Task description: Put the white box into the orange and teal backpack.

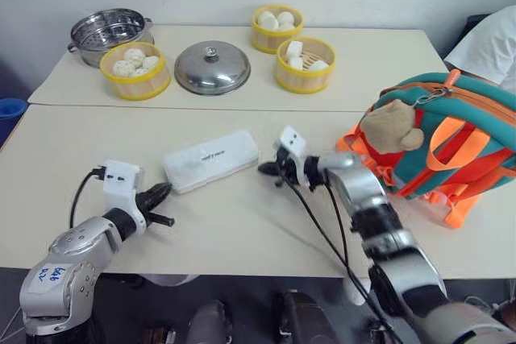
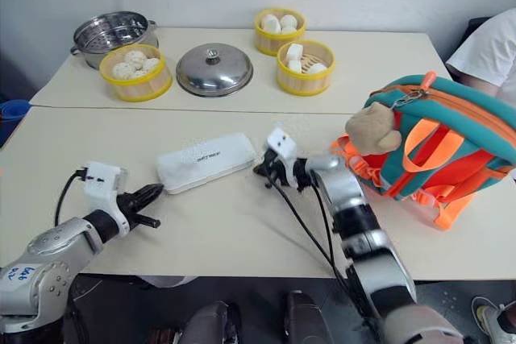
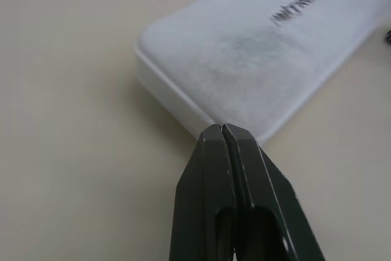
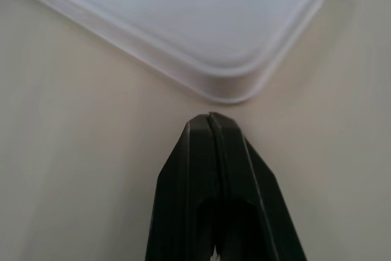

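Observation:
The white box [image 1: 211, 159] lies flat on the near table, slightly slanted, its dark lettering facing up. My left gripper [image 1: 167, 191] is shut and empty, its tip at the box's near-left corner [image 3: 201, 128]. My right gripper [image 1: 263, 169] is also shut and empty, its tip just short of the box's right-hand corner [image 4: 229, 87] with a thin gap of table between them. The orange and teal backpack [image 1: 463, 138] stands at the right of the table with a tan plush bear [image 1: 392, 126] hanging on its front, beyond my right forearm.
On the far table stand a steel pot [image 1: 106, 32], a steel lid [image 1: 212, 67] and three yellow-rimmed steamers of buns [image 1: 135, 68] [image 1: 276, 26] [image 1: 305, 62]. A person's white sleeve [image 1: 493, 44] shows behind the backpack. Black cables trail from both wrists.

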`<state>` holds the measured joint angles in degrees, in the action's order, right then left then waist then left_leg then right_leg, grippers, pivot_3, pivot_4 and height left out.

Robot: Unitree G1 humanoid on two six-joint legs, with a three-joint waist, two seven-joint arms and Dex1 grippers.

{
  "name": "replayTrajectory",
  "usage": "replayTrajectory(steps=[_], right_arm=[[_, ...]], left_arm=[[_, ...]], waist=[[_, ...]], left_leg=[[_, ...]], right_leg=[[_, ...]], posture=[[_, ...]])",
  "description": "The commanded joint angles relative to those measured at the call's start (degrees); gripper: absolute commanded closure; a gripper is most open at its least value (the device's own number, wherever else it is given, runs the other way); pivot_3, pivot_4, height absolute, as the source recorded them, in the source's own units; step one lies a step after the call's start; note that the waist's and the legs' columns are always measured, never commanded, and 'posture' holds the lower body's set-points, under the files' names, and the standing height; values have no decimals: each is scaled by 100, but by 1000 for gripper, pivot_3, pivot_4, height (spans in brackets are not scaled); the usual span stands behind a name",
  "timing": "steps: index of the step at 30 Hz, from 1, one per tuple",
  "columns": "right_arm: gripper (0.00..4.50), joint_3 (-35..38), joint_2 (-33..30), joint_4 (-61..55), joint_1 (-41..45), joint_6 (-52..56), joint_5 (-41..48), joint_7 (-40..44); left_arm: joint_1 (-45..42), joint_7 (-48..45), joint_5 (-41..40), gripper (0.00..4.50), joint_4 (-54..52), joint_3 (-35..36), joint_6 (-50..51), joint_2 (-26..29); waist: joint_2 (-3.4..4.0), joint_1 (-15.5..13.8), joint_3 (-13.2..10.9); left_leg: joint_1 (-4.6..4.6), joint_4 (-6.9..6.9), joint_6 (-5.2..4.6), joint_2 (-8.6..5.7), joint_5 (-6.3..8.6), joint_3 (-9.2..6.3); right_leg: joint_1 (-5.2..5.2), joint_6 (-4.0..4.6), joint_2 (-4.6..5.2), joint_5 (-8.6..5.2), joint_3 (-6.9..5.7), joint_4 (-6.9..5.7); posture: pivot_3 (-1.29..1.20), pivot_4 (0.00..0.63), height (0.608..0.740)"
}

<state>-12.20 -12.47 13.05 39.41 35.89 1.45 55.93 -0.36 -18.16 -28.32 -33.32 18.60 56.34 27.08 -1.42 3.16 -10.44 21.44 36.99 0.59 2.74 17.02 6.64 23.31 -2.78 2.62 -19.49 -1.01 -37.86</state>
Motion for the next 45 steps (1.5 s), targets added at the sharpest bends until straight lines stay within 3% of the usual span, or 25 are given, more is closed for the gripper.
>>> replayTrajectory(steps=[1, 5, 9, 16, 21, 28, 34, 40, 45], right_arm=[[4500, -225, -272, -1378, -520, 806, 260, -17], [4500, -27, -418, -1760, -681, 1012, 386, -400], [4500, 317, -253, -1224, -288, 337, 251, -1193], [4500, 458, 403, 1494, 1236, -1180, -379, -3022], [4500, 427, 803, 3599, 2320, -1830, -575, -3539], [4500, 506, 1048, 5034, 2978, -3072, -442, -2791], [4500, 444, 958, 4921, 2767, -3160, -402, -1728], [4500, 247, 665, 3513, 1896, -2409, -245, -613], [4500, -6, 222, 971, 640, -1135, 204, 125]], left_arm=[[316, -163, -65, 4476, -138, -102, -270, -45], [577, 23, 96, 4476, -184, 391, -922, -197], [493, 557, 155, 4476, 60, 1083, -1048, -352], [61, 1006, 216, 4476, 468, 943, -905, -540], [-336, 1622, 90, 4476, 454, 790, -298, -1064], [-576, 1967, 199, 4476, 254, 323, -7, -1449], [-709, 1883, 280, 4476, 286, 132, -123, -1360], [-623, 1427, 286, 4476, 323, -163, -147, -967], [-431, 873, 208, 4476, 275, -395, -58, -471]], waist=[[0, 0, 0], [0, 11, -2], [0, 23, -2], [-4, 26, -2], [-6, 28, -2], [-6, 37, -2], [-6, 27, -2], [-6, 19, -2], [-5, 8, -2]], left_leg=[[0, -1, 0, 0, -1, 0], [1, -1, -25, 2, 3, 1], [2, -6, -29, 2, 0, -1], [9, 4, -22, 0, -7, 6], [17, 8, -19, 0, -8, 15], [21, 5, -18, 2, -5, 19], [21, 9, -16, 3, -7, 19], [19, 7, -11, 3, -9, 16], [19, 1, -7, 4, -6, 11]], right_leg=[[1, 0, 0, 0, 0, 1], [5, 3, 0, -1, 0, -1], [10, 10, -1, -3, -3, -3], [16, 8, -4, -2, 0, -5], [19, 4, -3, 1, 3, -1], [22, 2, -7, 1, 4, 5], [21, 1, -7, 2, 4, 2], [20, 1, -7, 2, 3, 0], [20, 1, -7, 2, 2, 3]], posture=[[0, 150, 740], [0, 150, 740], [0, 150, 740], [0, 150, 740], [0, 150, 740], [0, 150, 740], [0, 150, 740], [0, 150, 740], [0, 150, 740]])
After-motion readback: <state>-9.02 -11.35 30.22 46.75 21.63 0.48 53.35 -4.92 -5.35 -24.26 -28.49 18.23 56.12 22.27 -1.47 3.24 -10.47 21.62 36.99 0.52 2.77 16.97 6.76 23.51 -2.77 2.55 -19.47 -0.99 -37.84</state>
